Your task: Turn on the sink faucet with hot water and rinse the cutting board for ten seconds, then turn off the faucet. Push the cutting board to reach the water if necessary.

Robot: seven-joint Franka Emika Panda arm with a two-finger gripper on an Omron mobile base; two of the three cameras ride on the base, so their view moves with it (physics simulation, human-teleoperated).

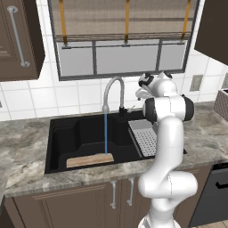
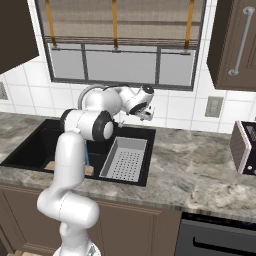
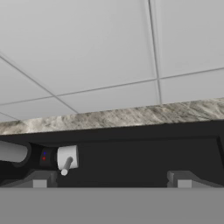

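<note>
The sink faucet arches over the black sink, and a thin blue stream of water falls from its spout. The water lands on the right end of the tan cutting board, which lies flat at the basin's front. My gripper hovers to the right of the faucet base, behind the sink, open and holding nothing. In the hand view the fingertips stand wide apart, and the faucet's white handle with its small lever sits just above the left one. The gripper points down and toward the wall.
A grey perforated drainer tray fills the sink's right part, below my hand. Marble counter extends to the right, with a toaster at its far end. The tiled wall and window are close behind the faucet.
</note>
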